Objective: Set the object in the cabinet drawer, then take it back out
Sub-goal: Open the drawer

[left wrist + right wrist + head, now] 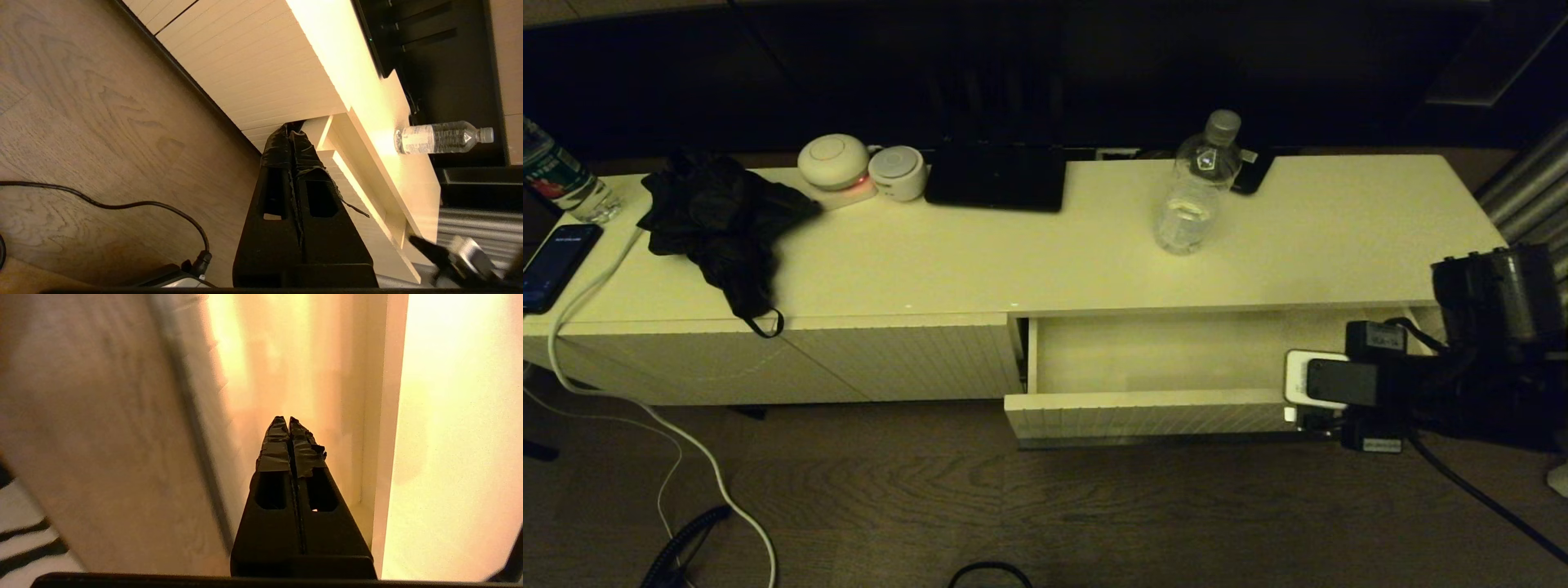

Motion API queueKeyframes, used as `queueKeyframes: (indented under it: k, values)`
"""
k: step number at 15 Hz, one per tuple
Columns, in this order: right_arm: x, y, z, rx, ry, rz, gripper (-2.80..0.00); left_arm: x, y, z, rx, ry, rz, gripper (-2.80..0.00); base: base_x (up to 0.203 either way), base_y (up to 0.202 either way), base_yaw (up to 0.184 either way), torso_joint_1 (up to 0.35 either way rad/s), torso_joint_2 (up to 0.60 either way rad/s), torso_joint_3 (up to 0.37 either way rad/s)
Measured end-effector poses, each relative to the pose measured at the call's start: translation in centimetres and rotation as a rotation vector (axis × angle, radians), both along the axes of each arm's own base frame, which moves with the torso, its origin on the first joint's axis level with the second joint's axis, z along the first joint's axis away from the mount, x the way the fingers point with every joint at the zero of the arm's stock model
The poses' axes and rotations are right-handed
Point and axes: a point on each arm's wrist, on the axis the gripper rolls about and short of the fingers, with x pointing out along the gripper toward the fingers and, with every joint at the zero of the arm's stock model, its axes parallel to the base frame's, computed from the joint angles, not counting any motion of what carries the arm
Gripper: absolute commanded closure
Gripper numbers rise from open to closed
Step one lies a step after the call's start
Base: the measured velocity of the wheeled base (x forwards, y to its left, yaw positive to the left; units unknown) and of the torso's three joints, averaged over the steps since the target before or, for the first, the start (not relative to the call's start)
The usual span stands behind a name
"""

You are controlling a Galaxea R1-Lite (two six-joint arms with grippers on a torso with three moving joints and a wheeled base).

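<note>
Black-taped right pincer (289, 433): tips pressed together, nothing between them; it points into the open drawer (1160, 351), over its right end.
Right arm pose: reaches in from the right side, low, level with the drawer's front; in the head view the wrist sits just past the drawer's right corner.
Left pincer (291, 141): tips closed, holding nothing; it hangs low over the floor in front of the cabinet, aimed at the drawer's left corner, seemingly idle.
Drawer: pulled out, plain white inside, no contents visible; ribbed front (1143, 416) faces the robot.
Bottle (1199, 188): clear, grey cap, upright on the worktop (1339, 237) behind the drawer, towards the back edge; nothing touches it.
Step in hand: judged as the gap between taking the bottle back out and shutting the drawer; bottle no longer inside.
Next move calls for: right pincer to stay low, keep its tips shut, and push the drawer closed by its front.
Risk: bottle looks light and tall, so an off-centre touch could tip it.
Elsewhere on worktop: black cloth (723, 220), two round white gadgets (862, 167), a second bottle with a red-green label (560, 180) at far left.
</note>
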Motion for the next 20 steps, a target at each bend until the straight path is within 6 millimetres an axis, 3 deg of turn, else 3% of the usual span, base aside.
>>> queueKeyframes:
  k: [5, 9, 13, 20]
  values:
    - [5.9, 1.7, -1.9, 0.015, -0.032, -0.046, 0.00, 0.0, 0.0, 0.0, 0.001, 0.000, 0.000, 0.00, 0.000, 0.000, 0.000, 0.000, 0.00, 0.000]
    - [8.5, 2.5, -2.3, 0.025, -0.042, -0.084, 0.00, 0.0, 0.0, 0.0, 0.000, 0.000, 0.000, 0.00, 0.000, 0.000, 0.000, 0.000, 0.00, 0.000]
    - [8.7, 2.8, -2.9, 0.010, -0.013, -0.094, 0.00, 0.0, 0.0, 0.0, 0.000, 0.000, 0.000, 0.00, 0.000, 0.000, 0.000, 0.000, 0.00, 0.000]
    - [6.4, 3.8, -3.6, -0.035, 0.101, -0.047, 0.00, 0.0, 0.0, 0.0, 0.000, 0.000, 0.000, 0.00, 0.000, 0.000, 0.000, 0.000, 0.00, 0.000]
